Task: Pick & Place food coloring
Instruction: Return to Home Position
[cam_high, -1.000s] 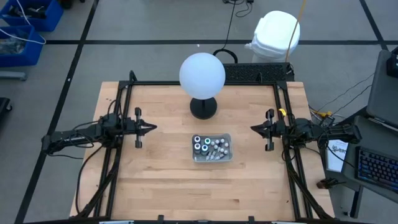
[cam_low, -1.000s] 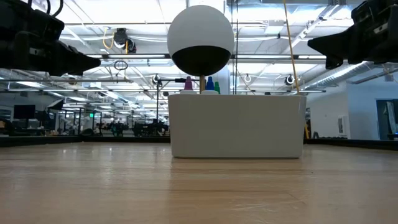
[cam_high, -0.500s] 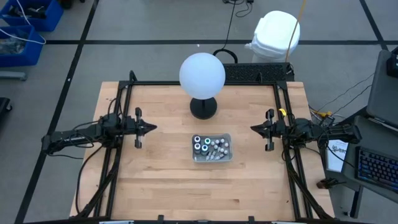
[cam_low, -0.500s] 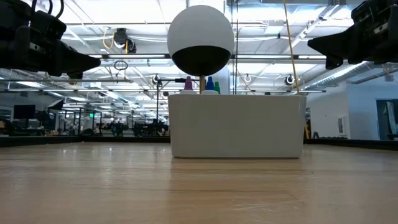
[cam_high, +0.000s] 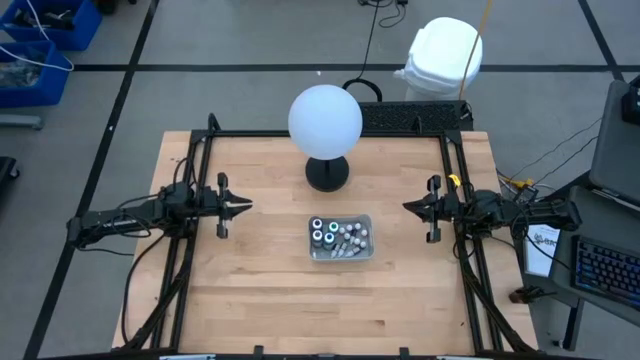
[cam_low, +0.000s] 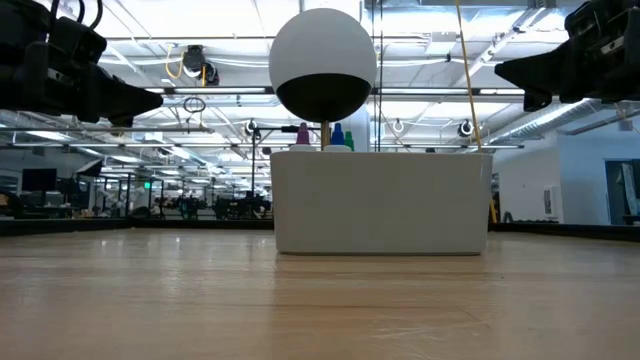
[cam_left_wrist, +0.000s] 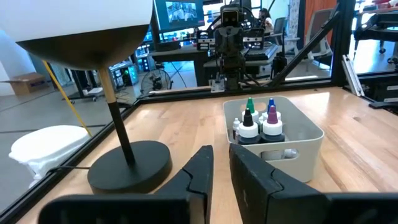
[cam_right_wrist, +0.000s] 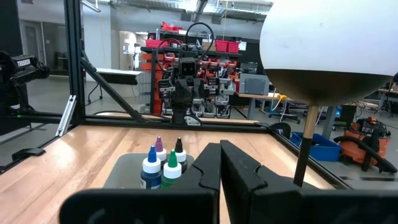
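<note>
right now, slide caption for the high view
Food coloring bottles sit in the gray bin mid-table; left gripper and right gripper hang at either side.

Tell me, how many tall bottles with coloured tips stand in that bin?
4, bunched in the gray bin at the end nearer the left arm: black-tipped, green-tipped, blue-tipped, purple-tipped. Smaller bottles sit beside them; more may be hidden.

Wood table (cam_high: 250, 280): gray bin (cam_low: 380, 205) at ctr, globe lamp's black base (cam_high: 327, 174) just behind (not touching).
</note>
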